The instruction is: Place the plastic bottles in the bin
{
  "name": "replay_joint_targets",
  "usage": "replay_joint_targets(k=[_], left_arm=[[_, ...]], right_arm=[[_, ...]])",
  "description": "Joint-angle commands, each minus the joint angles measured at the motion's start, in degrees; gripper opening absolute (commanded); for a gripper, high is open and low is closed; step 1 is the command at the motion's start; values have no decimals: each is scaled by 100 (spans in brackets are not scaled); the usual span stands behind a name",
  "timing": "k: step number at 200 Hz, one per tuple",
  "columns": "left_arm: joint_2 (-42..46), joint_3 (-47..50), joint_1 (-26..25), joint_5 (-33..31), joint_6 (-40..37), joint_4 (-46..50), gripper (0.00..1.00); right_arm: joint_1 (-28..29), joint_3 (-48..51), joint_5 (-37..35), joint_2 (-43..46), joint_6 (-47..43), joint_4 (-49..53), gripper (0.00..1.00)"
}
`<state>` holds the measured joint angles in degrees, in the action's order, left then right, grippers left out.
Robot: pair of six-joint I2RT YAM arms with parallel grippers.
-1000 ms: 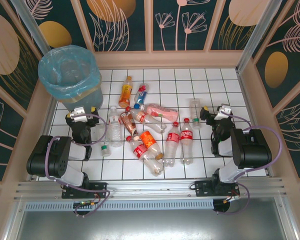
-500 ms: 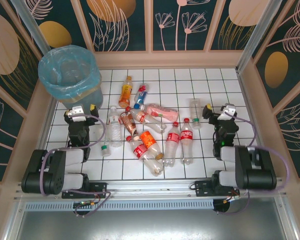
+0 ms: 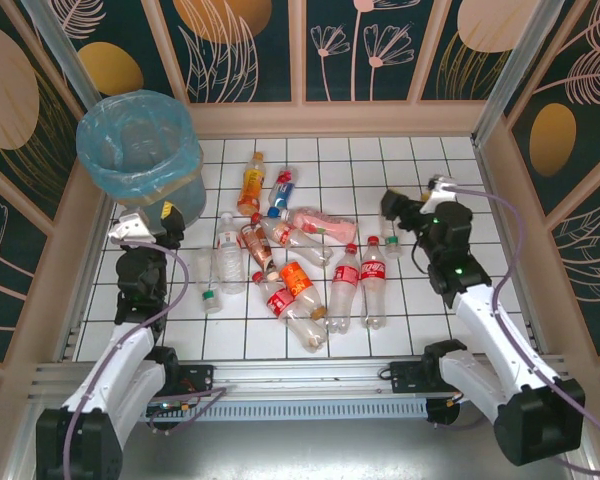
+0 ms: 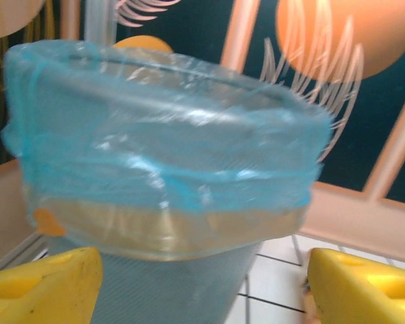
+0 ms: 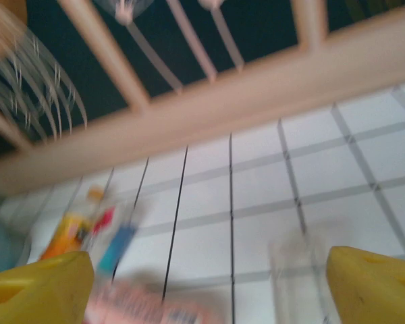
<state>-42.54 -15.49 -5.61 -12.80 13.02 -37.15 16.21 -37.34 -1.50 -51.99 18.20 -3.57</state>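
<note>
A white tiled floor [image 3: 450, 150] with dark grid lines lies evenly lit. Around it stand dark panels [image 3: 380, 60] with orange discs and pale plants, framed in pale wood [image 3: 330, 118]

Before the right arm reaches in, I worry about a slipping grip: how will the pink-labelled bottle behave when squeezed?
The pink-labelled bottle lies on its side, so a nudge may roll it. It looks crumpled, so it probably gives under pressure and weighs little. Smooth plastic could slip.

left tool [image 4: 202, 287] nearer bin [image 3: 92, 150], right tool [image 5: 206, 287] leftward
</note>
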Motion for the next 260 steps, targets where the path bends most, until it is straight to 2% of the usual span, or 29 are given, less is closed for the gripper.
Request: replay_joint_targets(k=[1,23,55,69,109,165,200,260], left_arm=[[121,-539,-304,342,308,996,79],[-86,-1216,-624,363,289,1781,75],[-321,-1755,-769,822,574,2597,74],[-409,-1946,-783,978,631,2921,75],[-986,-2699,-784,1226,743,3609,77],[-1192,-3156,-782,1863,887,3548,79],[-1161,-3245,-783,1422,606,3734,81],[-990,-3258,-776,1140,430,3812,84]], right_arm=[[435,-237,-138,-291,417,1855,91],[641,-216,36,-376,770,2241,88],[897,-230,35,-458,1248,3038,81],[1050,-159,36,-513,1435,3311,82],[1333,374,281,-751,1793,2961,84],[1403,708,357,-952,1889,2693,83],[1394,925,361,-954,1923,2555,77],[1394,1106,251,-1103,1907,2432,70]])
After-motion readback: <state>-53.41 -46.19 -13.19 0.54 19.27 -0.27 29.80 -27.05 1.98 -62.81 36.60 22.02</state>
